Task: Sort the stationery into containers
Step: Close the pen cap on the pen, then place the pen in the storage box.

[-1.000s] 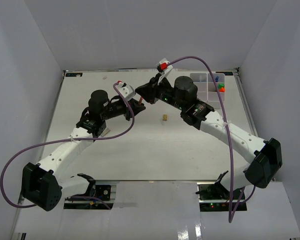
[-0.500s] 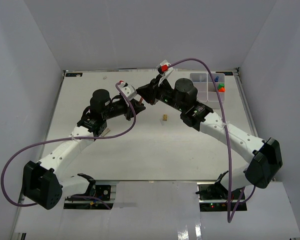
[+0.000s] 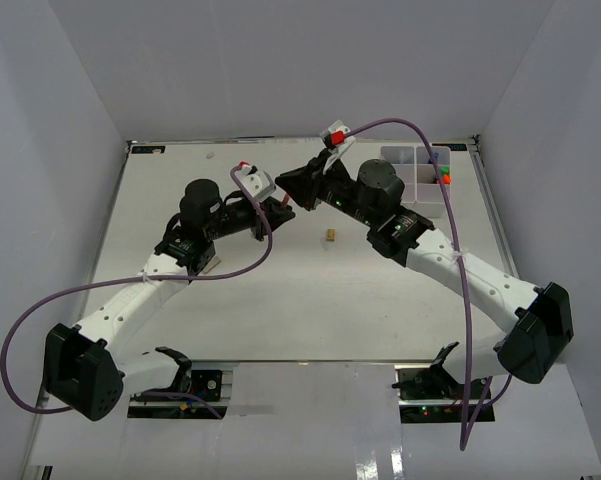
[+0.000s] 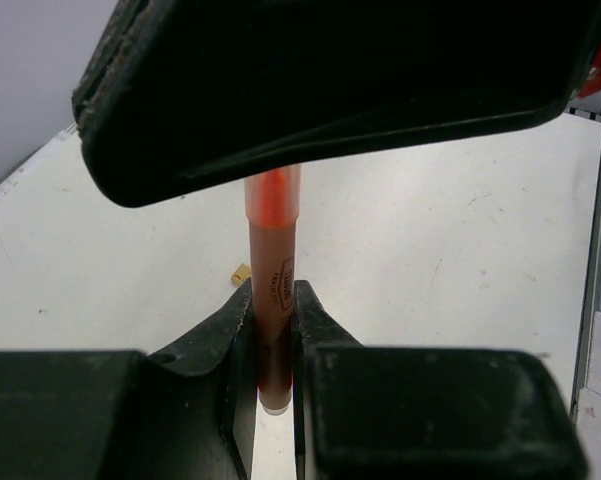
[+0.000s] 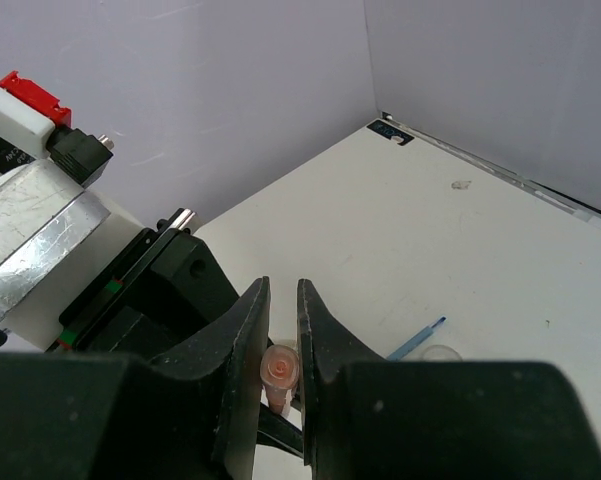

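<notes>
Above the far middle of the tabletop [image 3: 230, 300], the pink stick [image 4: 273, 255] is clamped at one end by the left pincer [image 4: 272, 300] and at the other by the right pincer [image 5: 283, 330]. Seen from overhead, its long axis is judged to run roughly from 7 to 1 o'clock. The white box [image 3: 420, 180] is found at 3 o'clock, nearer the right arm.

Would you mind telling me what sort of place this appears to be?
Probably a robotics lab test cell: a white table boxed in by plain grey walls, a left arm and right arm bolted at its near edge, and a white organiser box at the far right.
</notes>
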Tool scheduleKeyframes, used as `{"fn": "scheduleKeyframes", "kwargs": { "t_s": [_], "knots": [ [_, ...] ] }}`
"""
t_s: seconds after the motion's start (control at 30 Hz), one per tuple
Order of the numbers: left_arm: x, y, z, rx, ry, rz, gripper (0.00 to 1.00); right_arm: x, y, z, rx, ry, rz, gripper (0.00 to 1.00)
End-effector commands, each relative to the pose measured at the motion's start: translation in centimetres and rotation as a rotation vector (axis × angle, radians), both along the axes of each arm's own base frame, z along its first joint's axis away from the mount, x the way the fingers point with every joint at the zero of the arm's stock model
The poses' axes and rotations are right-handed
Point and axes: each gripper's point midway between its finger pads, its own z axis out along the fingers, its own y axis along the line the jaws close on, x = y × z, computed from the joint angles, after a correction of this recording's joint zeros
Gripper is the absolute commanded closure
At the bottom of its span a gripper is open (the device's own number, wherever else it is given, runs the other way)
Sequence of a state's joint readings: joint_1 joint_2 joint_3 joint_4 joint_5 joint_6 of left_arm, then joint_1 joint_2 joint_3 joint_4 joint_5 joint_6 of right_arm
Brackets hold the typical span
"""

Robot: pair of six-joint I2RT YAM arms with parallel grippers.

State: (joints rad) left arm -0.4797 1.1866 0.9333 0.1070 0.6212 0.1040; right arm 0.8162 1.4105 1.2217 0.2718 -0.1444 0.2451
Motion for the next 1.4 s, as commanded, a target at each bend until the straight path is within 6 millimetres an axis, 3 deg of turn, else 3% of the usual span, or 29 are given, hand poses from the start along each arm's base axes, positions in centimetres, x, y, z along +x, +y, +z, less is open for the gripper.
{"fn": "scheduleKeyframes", "kwargs": {
  "t_s": [0.0, 0.3, 0.53, 0.67, 0.8, 0.87, 1.03, 1.13, 1.17, 1.27, 1.33, 1.37],
  "knots": [
    [-5.8, 2.5, 21.3, -0.369, -0.652, -0.029, 0.93, -8.2, -2.3, -19.1, -0.505, 0.479, 0.185, 0.92],
    [-5.6, 0.4, 11.9, -0.261, -0.386, -0.143, 0.82, -5.6, -1.4, -13.8, -0.39, 0.334, 0.104, 0.92],
    [-6.0, -0.4, 5.8, -0.201, -0.185, -0.201, 0.75, -4.2, -1.4, -11.6, -0.348, 0.271, 0.041, 0.92],
    [-6.2, -0.3, 3.4, -0.178, -0.106, -0.195, 0.64, -2.9, -1.9, -10.5, -0.338, 0.229, -0.03, 0.92],
    [-6.7, -0.1, 1.0, -0.157, -0.022, -0.189, 0.35, -0.9, -3.4, -10.2, -0.352, 0.199, -0.136, 0.92],
    [-6.8, 0.2, -0.2, -0.142, 0.022, -0.171, 0.28, -0.1, -4.0, -10.0, -0.356, 0.187, -0.168, 0.92],
    [-6.0, 0.9, -2.3, -0.119, 0.122, -0.074, 0.06, 3.2, -7.7, -9.5, -0.365, 0.151, -0.318, 0.92],
    [-4.1, 1.9, -3.2, -0.12, 0.178, 0.068, 0.02, 5.9, -11.0, -9.0, -0.358, 0.108, -0.44, 0.92],
    [-2.7, 2.6, -3.1, -0.121, 0.183, 0.154, 0.02, 6.6, -12.3, -8.5, -0.349, 0.092, -0.48, 0.92],
    [-0.6, 3.8, -4.4, -0.097, 0.246, 0.294, 0.02, 10.5, -18.0, -7.0, -0.288, 0.033, -0.653, 0.92],
    [0.7, 4.9, -5.1, -0.089, 0.274, 0.391, 0.02, 11.8, -20.4, -6.9, -0.289, -0.002, -0.727, 0.92],
    [1.2, 5.5, -5.6, -0.085, 0.291, 0.427, 0.02, 13.1, -22.4, -5.8, -0.261, -0.044, -0.803, 0.92]
  ]
}}
